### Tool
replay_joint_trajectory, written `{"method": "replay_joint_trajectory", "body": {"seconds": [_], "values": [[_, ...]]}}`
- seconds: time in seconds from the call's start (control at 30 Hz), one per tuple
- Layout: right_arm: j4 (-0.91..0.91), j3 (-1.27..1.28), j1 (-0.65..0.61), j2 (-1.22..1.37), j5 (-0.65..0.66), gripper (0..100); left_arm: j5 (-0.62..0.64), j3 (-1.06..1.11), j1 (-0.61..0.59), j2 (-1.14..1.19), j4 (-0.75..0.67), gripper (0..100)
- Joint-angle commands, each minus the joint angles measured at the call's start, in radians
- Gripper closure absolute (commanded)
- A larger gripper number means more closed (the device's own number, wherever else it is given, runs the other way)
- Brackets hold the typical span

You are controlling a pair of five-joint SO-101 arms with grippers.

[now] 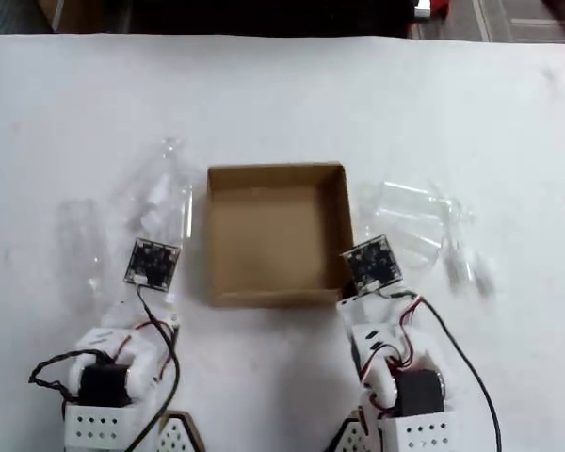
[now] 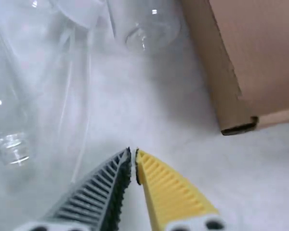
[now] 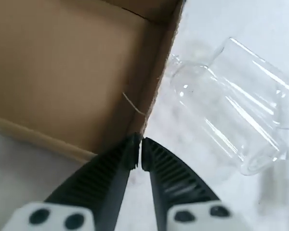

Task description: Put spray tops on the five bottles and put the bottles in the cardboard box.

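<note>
White tabletop point(image 1: 282, 94) carries both arms in the high view. The left arm point(image 1: 104, 386) and the right arm point(image 1: 405, 391) sit folded low at the near edge, wrists directed toward the cardboard box point(image 1: 273, 297) at the centre. Clear bottles point(image 1: 165, 193) lie on the table to either side of the box, outside it. Dark floor runs beyond the far table edge.

Left wrist view: the left gripper point(image 2: 133, 161) has its grey and yellow fingers pressed together, pinching nothing, above the white surface near a box corner. Uncapped bottles lie beyond the fingertips.

Right wrist view: the right gripper point(image 3: 138, 149) has its black fingers pressed together, pinching nothing, with the tips at the box's side wall. One bottle lies on its side just outside that wall.
</note>
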Motion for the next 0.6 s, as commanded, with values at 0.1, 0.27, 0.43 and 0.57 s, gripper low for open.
{"method": "replay_joint_trajectory", "body": {"seconds": [0.1, 0.27, 0.43, 0.57], "values": [[0.062, -0.005, -0.068, 0.007, 0.089, 98.1, 0.003, 0.002, -0.004, -0.007, 0.002, 98], [0.061, -0.014, -0.059, 0.007, 0.089, 98.1, 0.003, 0.002, -0.004, -0.007, 0.002, 98], [0.061, -0.061, 0.093, 0.007, 0.089, 98.1, 0.003, 0.002, -0.004, -0.007, 0.002, 98], [0.056, -0.089, 0.229, 0.007, 0.078, 98.1, 0.003, 0.002, -0.004, -0.007, 0.002, 98]]}}
